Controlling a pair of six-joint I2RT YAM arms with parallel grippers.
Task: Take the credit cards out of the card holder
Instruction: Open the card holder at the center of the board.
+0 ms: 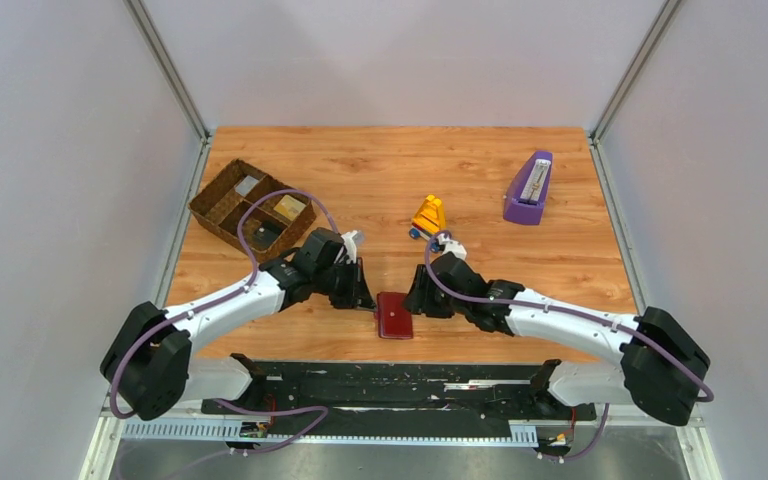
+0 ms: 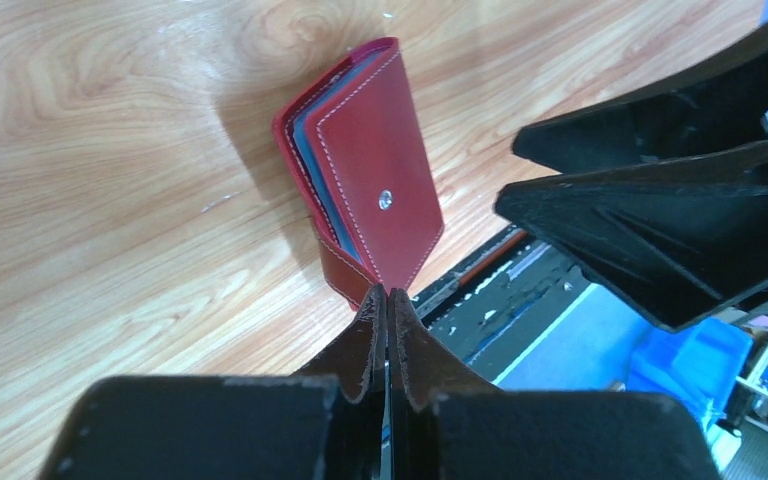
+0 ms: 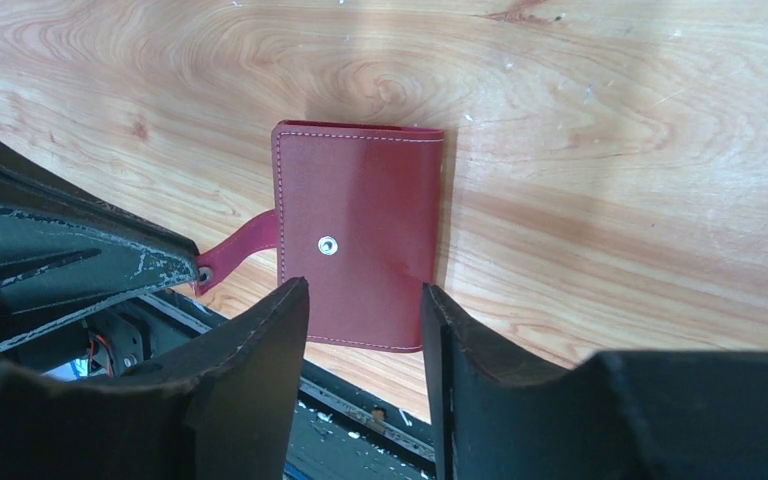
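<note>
The dark red card holder (image 1: 394, 315) lies near the table's front edge, between both grippers. In the left wrist view its cover (image 2: 375, 165) is slightly lifted, showing grey-blue sleeve edges (image 2: 303, 135); the credit cards are hidden. My left gripper (image 2: 388, 293) is shut on the holder's snap tab (image 3: 247, 243), pulled out to the side. My right gripper (image 3: 365, 300) is open, with one finger on each side of the holder's near edge, just above the cover (image 3: 360, 220) and its snap stud. In the top view the left gripper (image 1: 365, 298) and right gripper (image 1: 415, 300) flank the holder.
A brown wicker basket (image 1: 252, 208) with compartments stands at the back left. A small yellow object (image 1: 428, 215) sits mid-table behind the grippers. A purple wedge stand (image 1: 528, 190) is at the back right. The black rail (image 1: 390, 385) runs just past the table's front edge.
</note>
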